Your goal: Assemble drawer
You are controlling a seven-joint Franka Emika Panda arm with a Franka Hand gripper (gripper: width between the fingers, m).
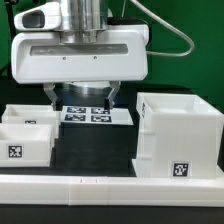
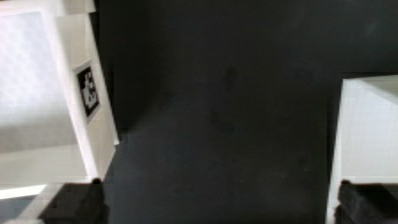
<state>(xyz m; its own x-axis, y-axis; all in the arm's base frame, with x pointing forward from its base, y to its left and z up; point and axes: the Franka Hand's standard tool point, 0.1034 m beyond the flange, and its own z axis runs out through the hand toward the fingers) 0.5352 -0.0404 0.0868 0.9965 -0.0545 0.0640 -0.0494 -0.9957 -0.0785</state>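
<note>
Exterior view's left: two shallow drawer trays [image 1: 24, 140], one behind the other, tag facing front. Centre: gripper [image 1: 82, 97] hangs over the marker board [image 1: 95, 115], jaws spread wide and holding nothing, likely poised to pick a part. Right: open housing [image 1: 178, 132], upright. The parts stand just behind the long rail [image 1: 110, 188], probably a stop for squaring.

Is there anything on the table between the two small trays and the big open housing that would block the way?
Nothing visible does. No object shows on the dark table between the trays and the housing. The marker board lies flat farther back, below the open gripper.
</note>
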